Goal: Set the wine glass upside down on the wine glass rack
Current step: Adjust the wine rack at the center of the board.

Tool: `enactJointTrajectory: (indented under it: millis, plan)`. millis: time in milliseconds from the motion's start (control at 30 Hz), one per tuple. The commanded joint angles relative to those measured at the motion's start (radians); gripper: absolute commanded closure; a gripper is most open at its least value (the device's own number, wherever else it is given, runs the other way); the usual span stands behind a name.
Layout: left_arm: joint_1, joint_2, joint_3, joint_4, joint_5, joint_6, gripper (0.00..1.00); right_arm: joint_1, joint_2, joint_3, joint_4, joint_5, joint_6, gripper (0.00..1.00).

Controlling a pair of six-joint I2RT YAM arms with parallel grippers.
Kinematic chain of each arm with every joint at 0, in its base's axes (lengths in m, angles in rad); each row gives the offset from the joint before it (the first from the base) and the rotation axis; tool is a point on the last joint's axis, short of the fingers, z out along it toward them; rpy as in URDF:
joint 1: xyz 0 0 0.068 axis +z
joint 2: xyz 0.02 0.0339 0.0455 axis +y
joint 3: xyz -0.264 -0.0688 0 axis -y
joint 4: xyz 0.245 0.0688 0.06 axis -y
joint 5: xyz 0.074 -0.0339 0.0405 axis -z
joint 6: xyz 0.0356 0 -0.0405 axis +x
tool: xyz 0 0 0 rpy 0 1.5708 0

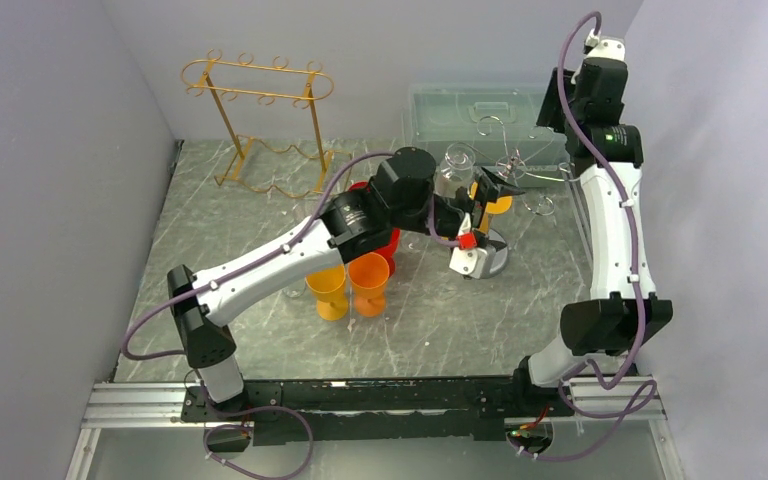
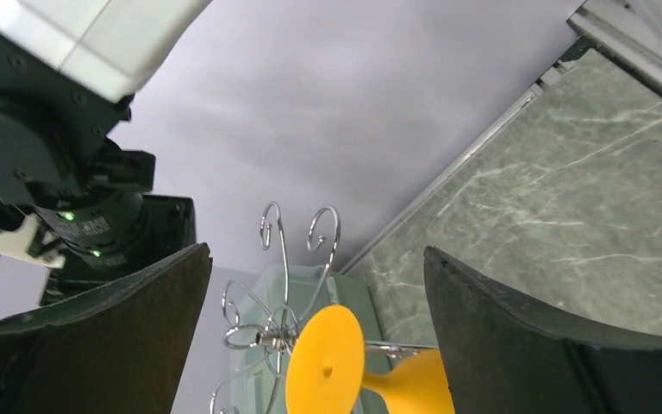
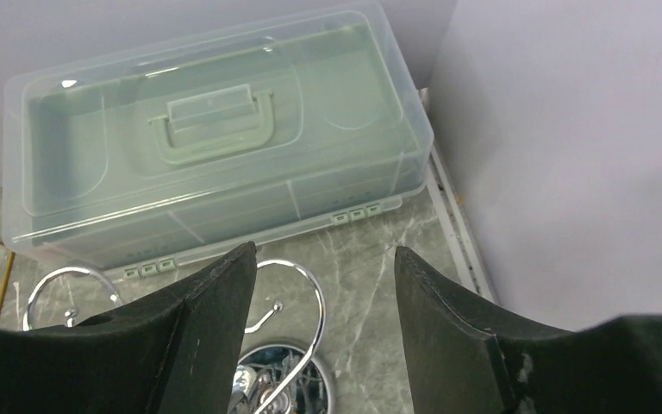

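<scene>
The orange plastic wine glass [image 2: 327,371] is on the shiny silver wire rack [image 2: 276,336], its round foot facing the left gripper [image 2: 317,252], which is wide open (nothing in it). The right gripper [image 3: 323,254] has its jaws apart too, holding nothing, near the clear plastic box [image 3: 215,129].

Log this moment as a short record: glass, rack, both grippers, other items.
glass: orange wine glass, apparently hung on the rack, foot disc facing the left wrist camera
rack: silver wire rack, right of table centre
left gripper: fingers wide open either side of the glass, not touching it
right gripper: fingers apart above the rack's hooks, holding nothing
other items: gold rack at back left; clear lidded box at back right
</scene>
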Motion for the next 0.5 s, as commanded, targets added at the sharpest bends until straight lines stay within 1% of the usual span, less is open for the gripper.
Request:
enactJointTrajectory:
  millis: [0,167,233,467]
  plan:
    - [-0.011,0.034,-0.034,0.158,0.03,0.116,0.02,-0.038,0.02,-0.033,0.086,-0.137,0.036,0.38]
    - [-0.018,0.116,-0.004,0.138,0.017,0.256,0.08,-0.047,0.017,-0.069,0.114,-0.188,0.033,0.39]
    - [-0.021,0.152,0.018,0.141,-0.012,0.296,0.11,-0.053,0.006,-0.09,0.127,-0.212,0.04,0.39]
    - [-0.065,0.221,0.008,0.293,-0.157,0.393,0.14,-0.055,-0.019,-0.171,0.164,-0.277,0.058,0.46]
